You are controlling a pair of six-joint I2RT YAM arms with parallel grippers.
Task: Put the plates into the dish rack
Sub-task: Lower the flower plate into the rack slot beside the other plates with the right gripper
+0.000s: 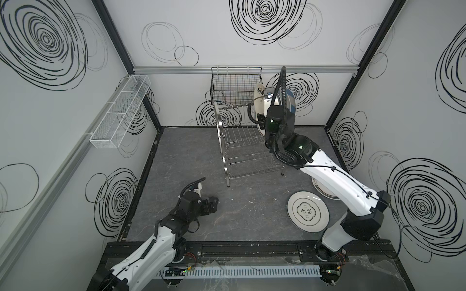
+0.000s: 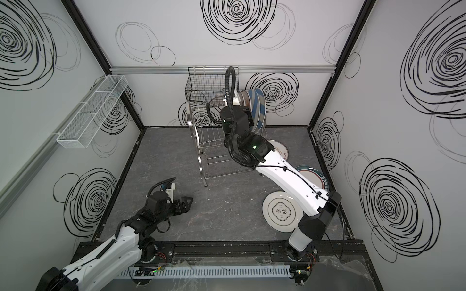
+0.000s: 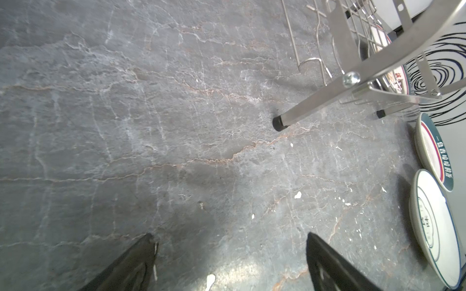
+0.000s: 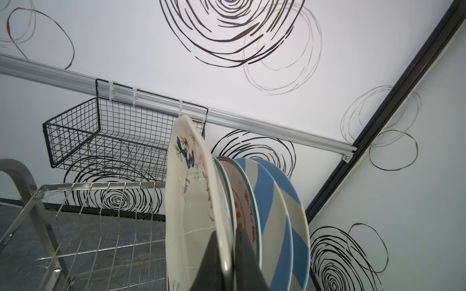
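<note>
The left jaws are standing apart and gripping nothing, hovering low over the bare table (image 3: 176, 126). Ahead of them and off to one side, the dish rack (image 1: 248, 151) is standing with a rubber-tipped leg (image 3: 278, 124) nearest them. The top-tier slots on the side facing these jaws are sitting empty.

The right jaws are clamping the rim of the floral plate (image 4: 191, 201), holding it upright on edge at the top tier. The fingers are hiding its lower edge, so I cannot tell whether it is seated in a slot yet.

Just beyond the held plate, on the side away from the left jaws, other plates are standing in the rack:
- what appears to be a thin green-edged plate (image 4: 228, 191)
- an orange-marked plate (image 4: 245, 206)
- two blue-striped plates (image 4: 271, 214) (image 4: 298, 214)

Behind the right jaws, back toward that arm's base, three plates are lying flat on the table:
- a red-marked plate (image 2: 281, 148)
- a green-rimmed plate (image 2: 316, 177)
- a plate with Chinese characters (image 2: 282, 211)

By my reading, the loading is running a little past halfway. Four plates seem to be racked, a fifth is going in, and three are waiting on the table.
</note>
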